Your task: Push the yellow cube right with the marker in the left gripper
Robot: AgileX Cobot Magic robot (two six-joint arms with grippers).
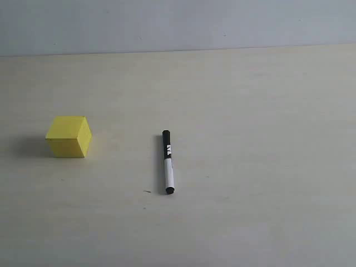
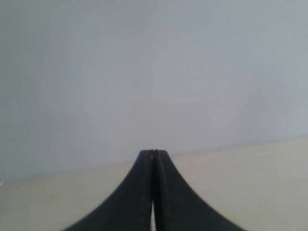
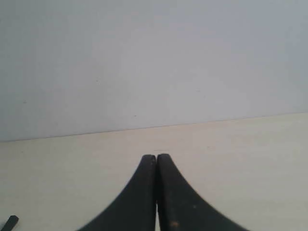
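The yellow cube (image 1: 68, 137) rests on the pale table at the left in the exterior view. To its right the marker (image 1: 167, 162) lies flat near the middle, black cap toward the back, white barrel toward the front. Neither arm shows in the exterior view. In the left wrist view my left gripper (image 2: 154, 153) is shut with nothing between its black fingers, facing the wall and the table's far edge. My right gripper (image 3: 156, 157) is shut and empty too, well above the table. A black tip (image 3: 9, 223) at the edge of the right wrist view may be the marker's end.
The pale table (image 1: 250, 167) ends at a grey-white wall (image 1: 178, 22) at the back. A tiny dark speck (image 1: 147, 192) lies left of the marker's near end.
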